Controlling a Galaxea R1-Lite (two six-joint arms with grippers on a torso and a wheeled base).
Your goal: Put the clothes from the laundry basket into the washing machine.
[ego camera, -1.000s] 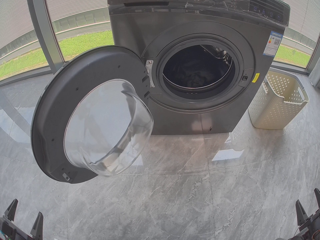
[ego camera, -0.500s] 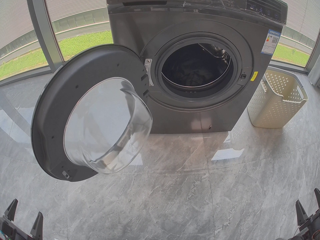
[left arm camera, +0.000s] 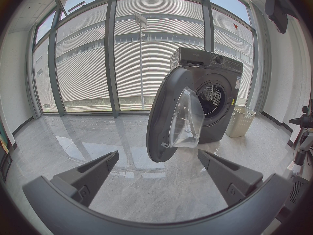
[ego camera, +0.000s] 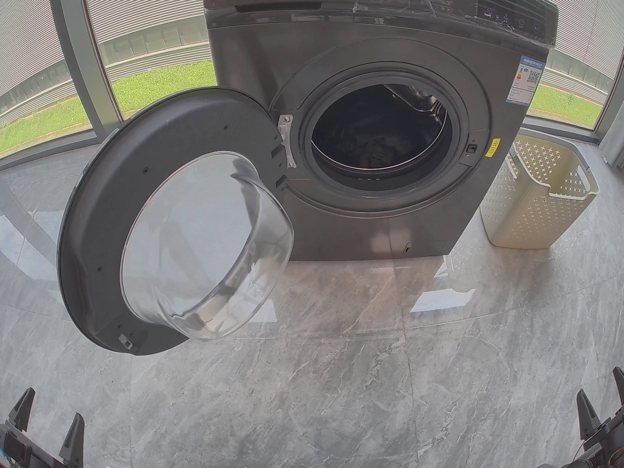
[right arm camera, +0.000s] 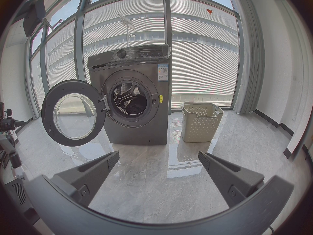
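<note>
A dark grey washing machine (ego camera: 383, 40) stands ahead with its round door (ego camera: 162, 222) swung wide open to the left. Dark clothes (right arm camera: 134, 105) lie inside the drum (ego camera: 377, 134). A cream laundry basket (ego camera: 539, 193) stands on the floor just right of the machine; its inside looks empty. My left gripper (ego camera: 47, 420) is open, low at the bottom left, far from the machine. My right gripper (ego camera: 601, 401) is open at the bottom right. Both hold nothing.
Grey marble floor (ego camera: 351, 372) stretches between me and the machine. The open door juts out over the floor on the left. Tall windows (ego camera: 39, 53) and frames stand behind. A wall with a curtain (right arm camera: 251, 56) lies to the right.
The whole head view has shifted slightly, so the camera has moved. The grippers have moved along with it; the door and the basket keep their places.
</note>
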